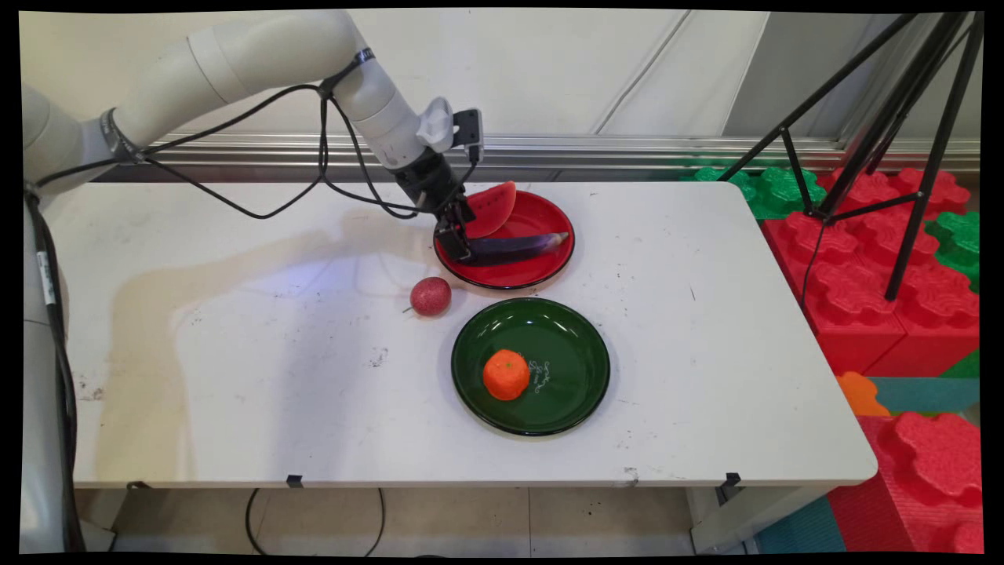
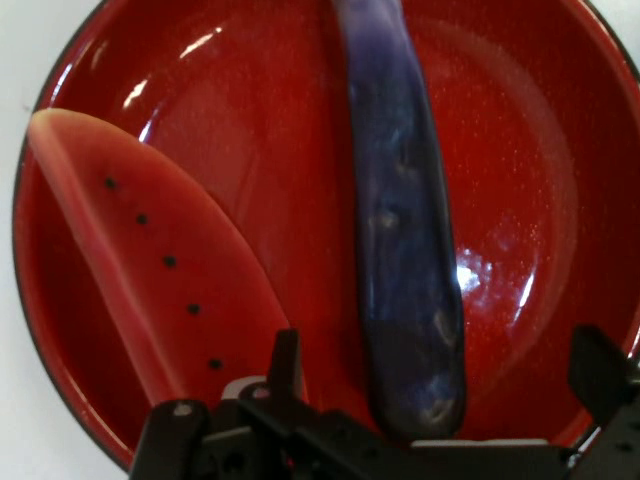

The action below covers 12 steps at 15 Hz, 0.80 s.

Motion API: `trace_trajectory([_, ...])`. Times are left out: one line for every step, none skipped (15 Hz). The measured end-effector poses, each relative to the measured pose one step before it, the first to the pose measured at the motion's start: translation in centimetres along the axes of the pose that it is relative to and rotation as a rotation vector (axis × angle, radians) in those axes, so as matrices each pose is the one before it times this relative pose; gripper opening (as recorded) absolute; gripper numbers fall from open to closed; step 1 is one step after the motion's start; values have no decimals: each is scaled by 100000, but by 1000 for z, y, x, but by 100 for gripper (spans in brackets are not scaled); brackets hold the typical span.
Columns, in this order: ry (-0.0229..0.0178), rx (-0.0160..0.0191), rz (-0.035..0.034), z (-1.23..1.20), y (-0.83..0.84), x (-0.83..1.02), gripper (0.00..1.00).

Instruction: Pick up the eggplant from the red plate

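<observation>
Hand view: black fingers (image 2: 285,362) spread apart, one on each side of the thick end of a purple eggplant (image 2: 405,250), not clamped on it. Gripper (image 2: 440,385) low over the red plate (image 2: 250,130), with the eggplant running straight away from the fingers across the plate's middle. Just left of the fingers, a watermelon slice (image 2: 150,280) with black seeds, lying against the plate's left wall, apart from the eggplant.

Main view: gripper (image 1: 457,239) down at the red plate's (image 1: 541,216) near-left rim, at the eggplant's (image 1: 518,247) blunt end; thin tip of the eggplant pointing away to the right of the fingers. Watermelon slice (image 1: 492,208) just behind the fingers, propped on the plate's far side. Near the fingers, toward the camera and a little left, a small dark-red round fruit (image 1: 431,296) with a short stem, alone on the white worktop (image 1: 235,353), just off the red plate. Farther toward the camera, a green plate (image 1: 565,353) close beside the red one, carrying an orange tangerine (image 1: 506,374) on its left half. Well off to the right, past the worktop's edge, red and green foam blocks (image 1: 855,282) and a black tripod (image 1: 902,141).
</observation>
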Motion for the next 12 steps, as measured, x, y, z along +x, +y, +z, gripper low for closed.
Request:
trace_trajectory([-262,-277,118,209,-30,31,100])
trace_trajectory([-224,-284,67,191,-26,41,100])
trace_trajectory([-192,-274,100,179,-23,48,100])
trace_trajectory([-275,-321,115,249,-45,83,100])
trace_trajectory([-157,-220,123,179,-41,90,100])
trace_trajectory([-67,-164,66,110,-23,61,100])
trace_trajectory([-62,-144,59,105,-23,64,100])
trace_trajectory([-6,-101,57,89,-26,73,100])
trace_trajectory([1,-133,103,100,-21,87,100])
trace_trajectory([33,-103,59,68,-15,70,0])
trace_trajectory([53,-187,60,91,10,115,0])
trace_trajectory([25,-139,35,55,14,83,0])
